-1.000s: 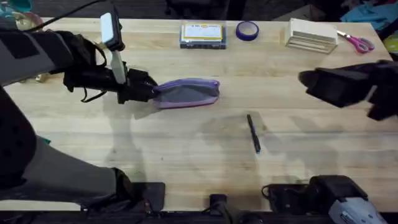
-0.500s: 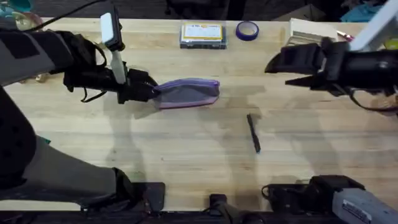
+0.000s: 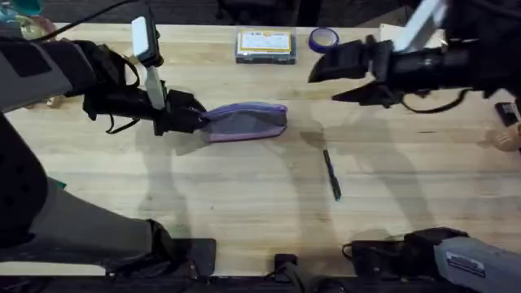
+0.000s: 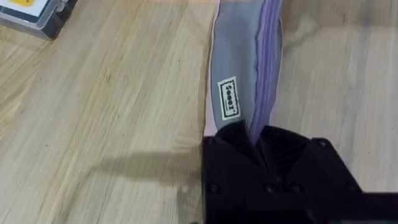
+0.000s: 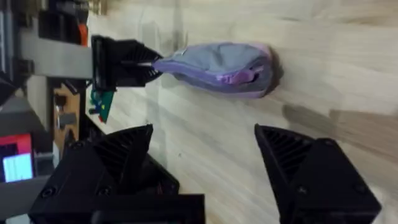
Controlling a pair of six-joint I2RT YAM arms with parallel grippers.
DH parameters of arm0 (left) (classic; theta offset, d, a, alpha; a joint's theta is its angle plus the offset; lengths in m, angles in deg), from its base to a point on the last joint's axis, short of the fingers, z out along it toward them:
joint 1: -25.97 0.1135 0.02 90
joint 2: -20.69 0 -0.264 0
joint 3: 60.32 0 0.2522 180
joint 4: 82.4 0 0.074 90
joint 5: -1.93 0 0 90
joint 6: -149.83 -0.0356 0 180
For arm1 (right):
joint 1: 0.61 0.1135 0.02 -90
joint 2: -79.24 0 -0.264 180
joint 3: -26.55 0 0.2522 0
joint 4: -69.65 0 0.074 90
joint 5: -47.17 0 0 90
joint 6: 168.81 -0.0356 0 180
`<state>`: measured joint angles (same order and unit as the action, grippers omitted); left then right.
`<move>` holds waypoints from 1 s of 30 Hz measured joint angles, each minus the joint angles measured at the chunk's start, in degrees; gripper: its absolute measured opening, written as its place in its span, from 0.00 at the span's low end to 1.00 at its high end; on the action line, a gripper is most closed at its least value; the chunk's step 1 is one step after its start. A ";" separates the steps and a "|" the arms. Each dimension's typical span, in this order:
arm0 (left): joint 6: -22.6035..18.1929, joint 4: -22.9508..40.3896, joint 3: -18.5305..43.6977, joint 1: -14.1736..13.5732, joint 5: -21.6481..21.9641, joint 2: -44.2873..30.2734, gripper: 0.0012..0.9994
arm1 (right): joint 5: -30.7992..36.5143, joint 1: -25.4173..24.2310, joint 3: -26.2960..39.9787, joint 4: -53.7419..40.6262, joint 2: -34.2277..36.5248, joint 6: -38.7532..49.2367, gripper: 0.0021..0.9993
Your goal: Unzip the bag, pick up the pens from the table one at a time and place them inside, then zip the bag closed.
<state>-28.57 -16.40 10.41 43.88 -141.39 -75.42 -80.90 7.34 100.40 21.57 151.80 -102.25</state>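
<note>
Pale butcher-block planks make up the table; toward its far edge stand a clear-lidded box, a roll of purple tape and a stack of pale blocks.

The bag lies flat left of the surface's centre, long axis running left to right, zipper apparently closed. The left gripper is clamped on the pouch's left end; in the left wrist view the fingers pinch fabric at the zipper seam.

The right gripper hangs above the surface, right of the pouch, jaws spread wide with nothing between them.

One pen lies loose on the surface, right of centre, well apart from the pouch.

Assessment: the pouch is soft, light and will slide or bunch unless anchored, so the end pinch is warranted. The zipper pull is small and demands a precise pinch. The pen is rigid, thin and prone to rolling; take it across mid-shaft.
</note>
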 joint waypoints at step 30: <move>0.00 0.00 0.02 0.00 0.00 0.00 0.04 | 5.34 10.39 0.00 15.44 15.97 -2.29 1.00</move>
<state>-28.57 -16.40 10.43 43.88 -141.39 -75.42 -75.56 17.73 100.40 37.01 167.77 -104.55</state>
